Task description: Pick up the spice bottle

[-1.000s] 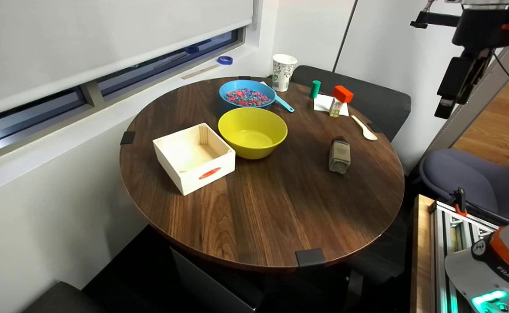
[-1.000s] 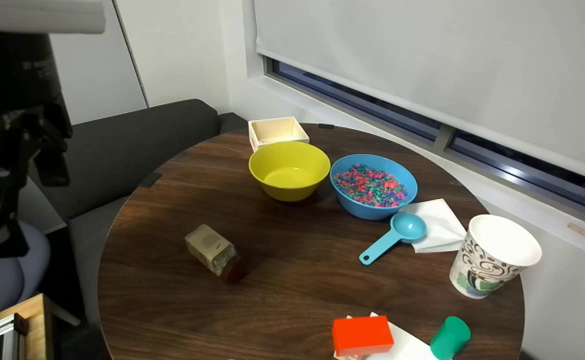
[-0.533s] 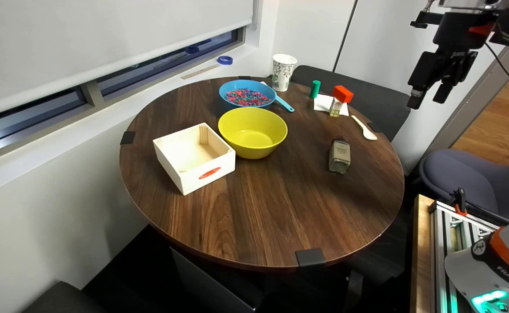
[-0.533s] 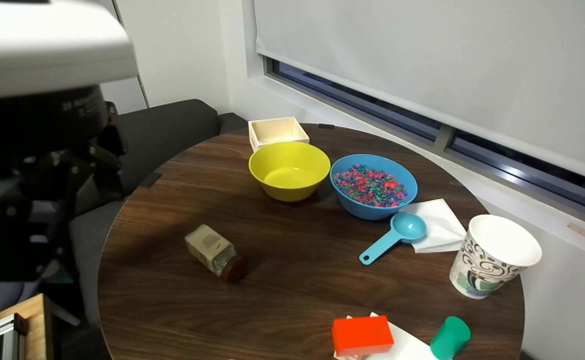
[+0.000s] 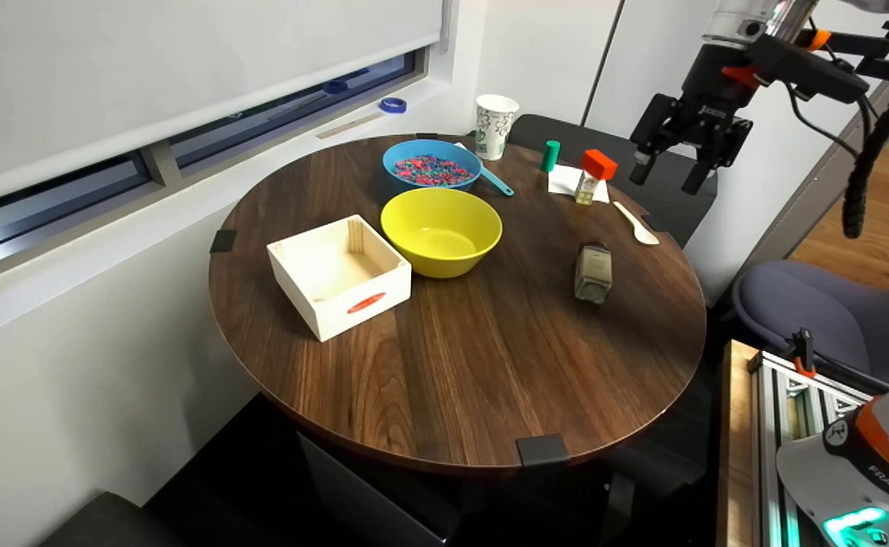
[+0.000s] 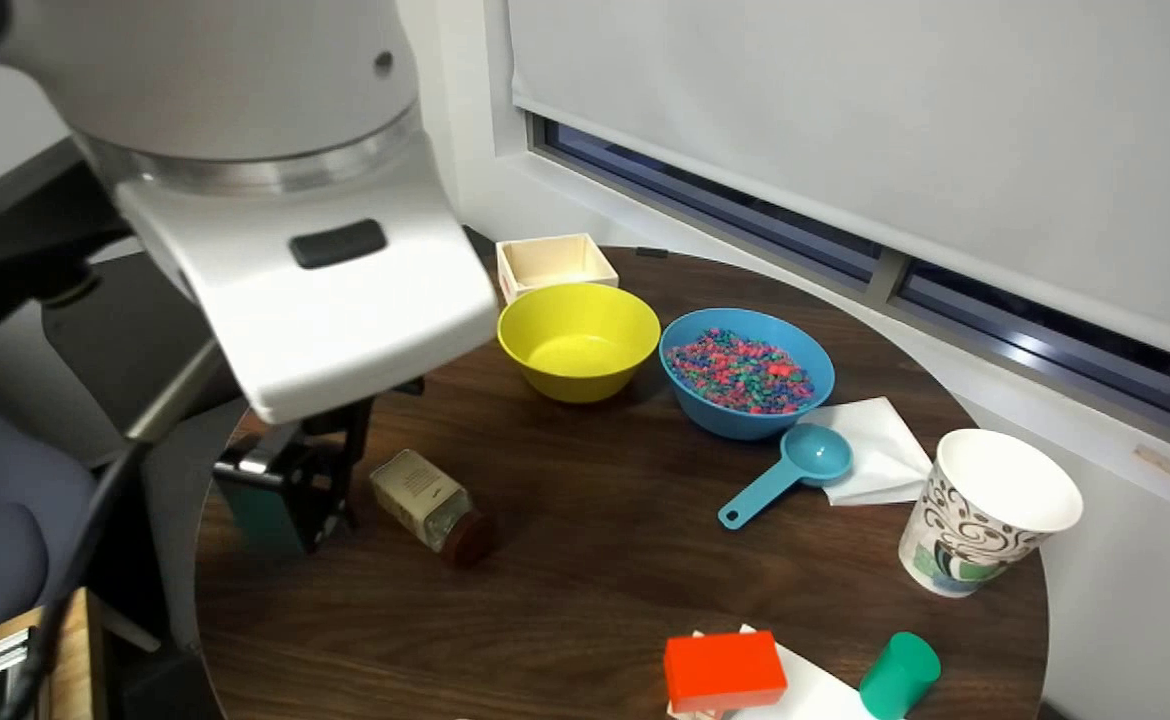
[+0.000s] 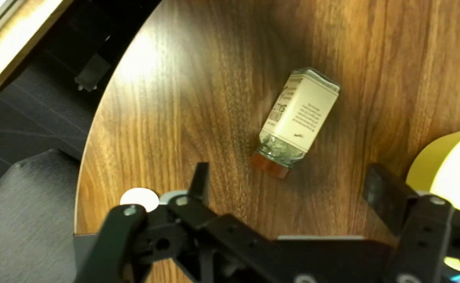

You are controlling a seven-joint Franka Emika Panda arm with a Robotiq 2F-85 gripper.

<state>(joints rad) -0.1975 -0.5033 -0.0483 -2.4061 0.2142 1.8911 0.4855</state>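
- The claw (image 5: pixel 666 181) has just moved L across the upper R of an exterior view, nearer the spice bottle (image 5: pixel 593 273): prob. approach phase, no grasp yet.
- Claw's fingers (image 7: pixel 201 181) stand wide apart in wrist view, nothing gripped.
- Bottle lies on its side on the surface (image 7: pixel 214 98), R of & just above ctr in wrist view, brown cap (image 7: pixel 269 166) twd the claw.
- Vs. half a sec ago: arm (image 6: pixel 345 310) covers more of the upper L in an exterior view; bottle & yellow bowl (image 5: pixel 438 264) same pos. in both exterior views.
- Next prob.: get lower, line up across bottle's narrow width.
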